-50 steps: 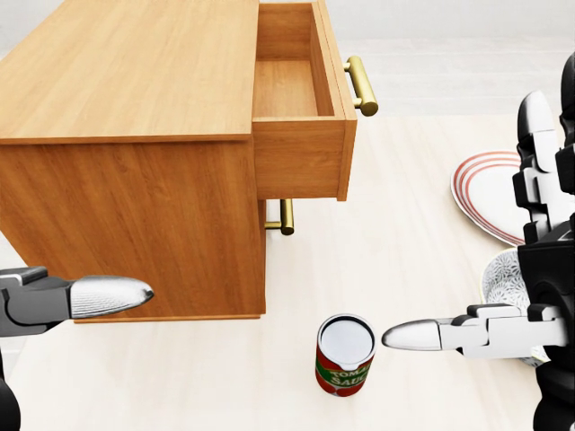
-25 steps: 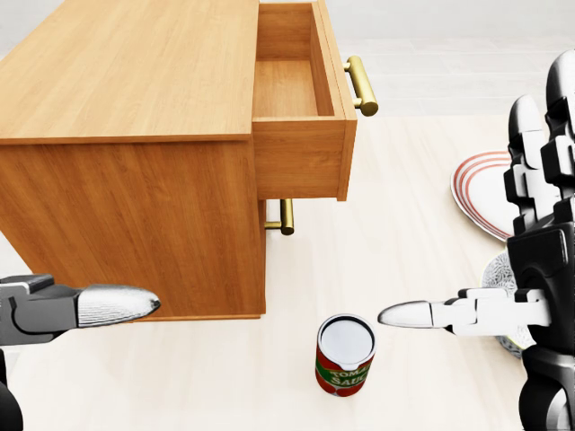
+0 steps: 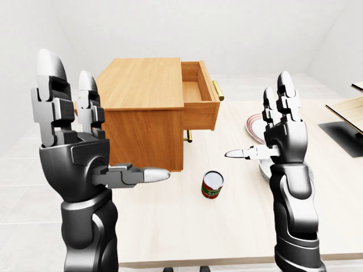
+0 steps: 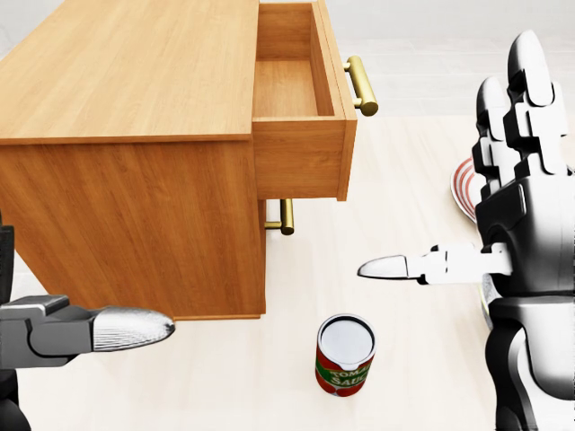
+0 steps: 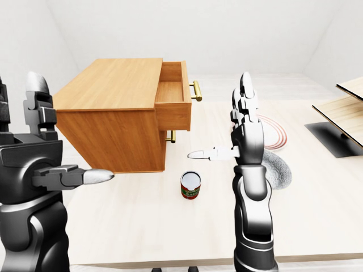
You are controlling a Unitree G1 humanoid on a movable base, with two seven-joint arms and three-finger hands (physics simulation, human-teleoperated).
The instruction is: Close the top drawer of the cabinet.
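Observation:
A wooden cabinet (image 4: 135, 135) stands on the table at the head view's left. Its top drawer (image 4: 301, 117) is pulled out to the right, empty, with a brass handle (image 4: 361, 85). A lower drawer's brass handle (image 4: 286, 217) shows beneath it. My right hand (image 4: 503, 224) is open, fingers upright and thumb pointing left, to the right of the drawer and apart from it. My left hand (image 3: 79, 141) is open and raised at the left, below the cabinet in the head view. Both hands hold nothing.
A tomato sauce can (image 4: 345, 354) stands upright on the table below the drawer. A red-rimmed plate (image 5: 272, 133) and a grey bowl (image 5: 278, 170) lie behind my right hand. Wooden shelving (image 3: 349, 107) is at the far right.
My right hand has risen and moved left, toward the drawer's height. My left hand has shifted slightly down and right. The drawer, cabinet and can have not moved.

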